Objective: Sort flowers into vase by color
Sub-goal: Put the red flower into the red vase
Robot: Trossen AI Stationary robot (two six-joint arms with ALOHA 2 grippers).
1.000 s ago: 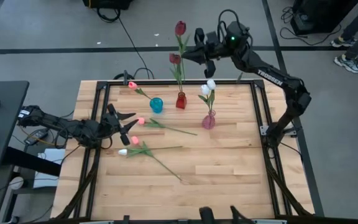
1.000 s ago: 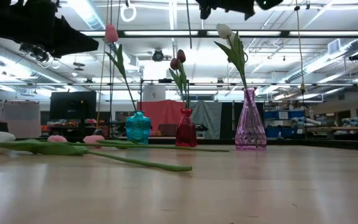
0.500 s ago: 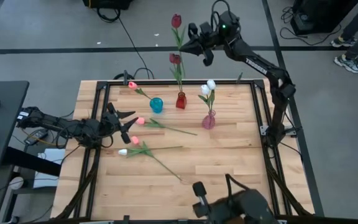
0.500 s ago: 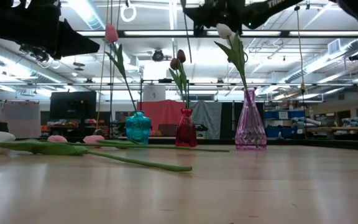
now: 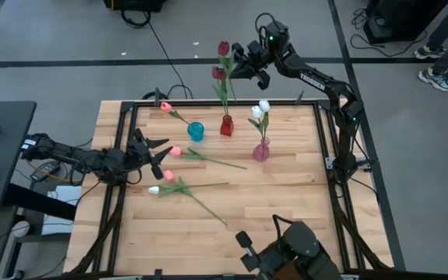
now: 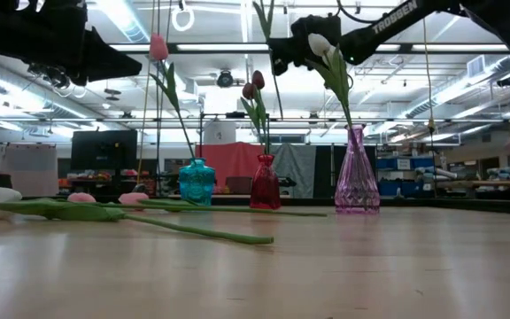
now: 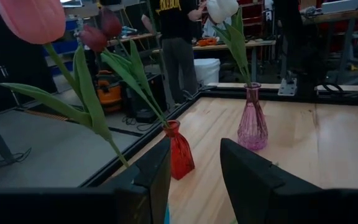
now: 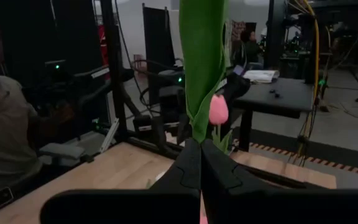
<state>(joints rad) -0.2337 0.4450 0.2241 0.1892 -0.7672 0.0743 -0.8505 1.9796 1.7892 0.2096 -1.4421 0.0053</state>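
Note:
My right gripper point(image 5: 239, 67) is high over the table's far edge, shut on a dark red tulip point(image 5: 224, 48). Below it, the red vase point(image 5: 226, 126) has two dark red heads point(image 6: 253, 85). The pink vase point(image 5: 261, 150) contains white tulips point(image 5: 261, 107). The teal vase point(image 5: 196, 131) carries one pink tulip point(image 5: 166, 106). Two pink tulips point(image 5: 176, 151) and a white one point(image 5: 154, 190) lie flat on the wood. My left gripper point(image 5: 155, 155) hovers open near the table's left edge, beside the lying pink heads. My right gripper pinches the dark red tulip's stem and leaf point(image 8: 197, 134) between its two fingers. The fingers point(image 6: 283, 51) come roughly level from the table's right, across the stem. The head stands above the fingers. The thin stem point(image 6: 275, 89) hangs below them, slightly tilted, over the red vase.
A black frame point(image 5: 123, 140) runs around the wooden table top. A dark device point(image 5: 290, 253) sits at the near edge. The near half of the wood point(image 5: 278, 210) is bare apart from long stems point(image 5: 208, 210). People stand in the room beyond the table.
My right gripper has come down, carrying the dark red tulip toward the red vase. The tulip's stem now hangs slightly tilted. A dark device has come into view at the table's near edge.

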